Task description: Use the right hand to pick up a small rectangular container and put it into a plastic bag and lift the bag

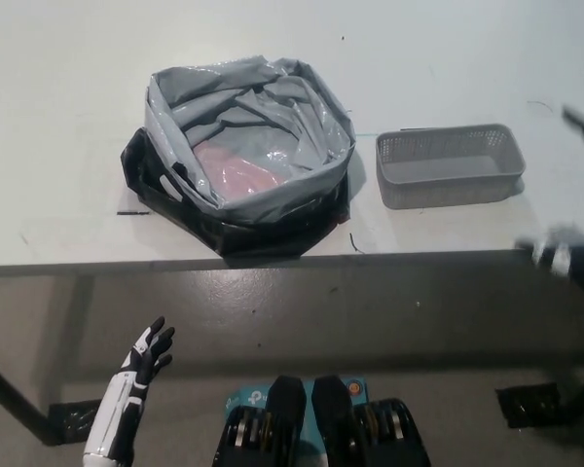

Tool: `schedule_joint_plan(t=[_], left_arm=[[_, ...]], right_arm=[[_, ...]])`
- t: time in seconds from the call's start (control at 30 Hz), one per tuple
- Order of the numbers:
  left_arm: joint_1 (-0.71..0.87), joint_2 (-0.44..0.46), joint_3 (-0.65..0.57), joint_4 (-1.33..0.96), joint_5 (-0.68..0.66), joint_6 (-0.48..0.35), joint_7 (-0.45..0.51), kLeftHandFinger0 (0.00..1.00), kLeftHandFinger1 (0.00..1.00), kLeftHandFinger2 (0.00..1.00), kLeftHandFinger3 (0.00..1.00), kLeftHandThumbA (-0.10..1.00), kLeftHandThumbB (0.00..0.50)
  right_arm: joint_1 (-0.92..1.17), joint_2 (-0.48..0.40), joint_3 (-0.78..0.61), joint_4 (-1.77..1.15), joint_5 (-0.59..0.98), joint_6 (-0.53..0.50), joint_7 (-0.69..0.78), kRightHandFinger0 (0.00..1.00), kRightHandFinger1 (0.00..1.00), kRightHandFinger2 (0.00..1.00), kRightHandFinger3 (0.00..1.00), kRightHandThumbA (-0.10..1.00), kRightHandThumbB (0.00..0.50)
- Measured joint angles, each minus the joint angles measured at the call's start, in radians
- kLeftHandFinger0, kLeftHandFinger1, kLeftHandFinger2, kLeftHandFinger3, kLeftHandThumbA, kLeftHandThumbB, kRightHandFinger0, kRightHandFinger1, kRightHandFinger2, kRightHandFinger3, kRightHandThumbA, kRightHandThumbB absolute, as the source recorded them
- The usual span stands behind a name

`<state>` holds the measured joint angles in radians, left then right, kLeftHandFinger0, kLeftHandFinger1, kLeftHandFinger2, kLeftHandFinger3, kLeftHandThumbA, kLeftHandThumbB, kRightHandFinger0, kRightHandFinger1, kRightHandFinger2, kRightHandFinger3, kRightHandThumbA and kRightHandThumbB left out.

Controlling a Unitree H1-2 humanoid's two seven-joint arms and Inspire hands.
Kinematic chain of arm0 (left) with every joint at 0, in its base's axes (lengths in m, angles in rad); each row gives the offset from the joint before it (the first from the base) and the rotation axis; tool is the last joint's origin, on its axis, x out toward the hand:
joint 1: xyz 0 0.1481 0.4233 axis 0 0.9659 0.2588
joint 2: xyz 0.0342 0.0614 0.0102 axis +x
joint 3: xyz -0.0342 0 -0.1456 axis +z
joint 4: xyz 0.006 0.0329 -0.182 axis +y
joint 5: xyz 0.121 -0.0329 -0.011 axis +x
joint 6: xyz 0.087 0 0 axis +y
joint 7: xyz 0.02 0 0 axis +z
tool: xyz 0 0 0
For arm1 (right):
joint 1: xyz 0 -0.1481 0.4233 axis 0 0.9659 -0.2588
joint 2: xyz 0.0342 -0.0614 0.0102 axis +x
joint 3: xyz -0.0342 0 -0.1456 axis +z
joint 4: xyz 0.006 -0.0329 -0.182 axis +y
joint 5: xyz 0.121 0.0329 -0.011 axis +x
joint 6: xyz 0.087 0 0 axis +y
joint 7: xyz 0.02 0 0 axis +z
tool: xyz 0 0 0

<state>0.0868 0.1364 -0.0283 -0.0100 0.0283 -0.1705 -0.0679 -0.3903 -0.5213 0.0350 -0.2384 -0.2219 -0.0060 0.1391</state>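
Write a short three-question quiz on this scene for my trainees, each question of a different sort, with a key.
1. True or false: the grey mesh basket already sits inside the bag-lined bin.
2. Multiple choice: the white left hand is A) holding the basket, B) open and low, below the table edge, C) inside the bag.
3. Fill in: something ____ in colour shows through the plastic at the bottom of the bin.

Key: 1 false, the basket stands on the table to the right of the bin, apart from it. 2 B. 3 pink. The right hand is only a blur at the right edge, so nothing is asked about it.
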Motion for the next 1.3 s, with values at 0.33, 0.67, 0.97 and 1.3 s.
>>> schedule_joint_plan(t=[0.33, 0.67, 0.97, 1.3], left_arm=[[-0.005, -0.001, -0.003, 0.009, 0.000, 0.000, 0.000, 1.00, 1.00, 1.00, 1.00, 1.00, 0.151], [-0.014, -0.001, -0.006, 0.012, 0.000, 0.000, 0.000, 1.00, 1.00, 1.00, 1.00, 1.00, 0.161], [-0.030, -0.001, -0.007, 0.012, 0.000, -0.001, 0.000, 1.00, 1.00, 1.00, 1.00, 1.00, 0.148], [-0.035, -0.001, -0.007, 0.003, -0.002, -0.016, -0.007, 1.00, 1.00, 1.00, 1.00, 0.99, 0.136]], right_arm=[[-0.416, -0.026, 0.199, 0.376, -0.027, 0.129, 0.191, 1.00, 1.00, 1.00, 1.00, 0.95, 0.474], [-0.724, 0.061, 0.428, 0.900, -0.068, 0.210, 0.375, 1.00, 1.00, 1.00, 1.00, 1.00, 0.452], [-0.941, 0.178, 0.622, 1.312, -0.136, 0.221, 0.553, 1.00, 1.00, 1.00, 1.00, 1.00, 0.412], [-1.102, 0.220, 0.721, 1.499, -0.211, 0.190, 0.704, 1.00, 1.00, 1.00, 1.00, 1.00, 0.434]])
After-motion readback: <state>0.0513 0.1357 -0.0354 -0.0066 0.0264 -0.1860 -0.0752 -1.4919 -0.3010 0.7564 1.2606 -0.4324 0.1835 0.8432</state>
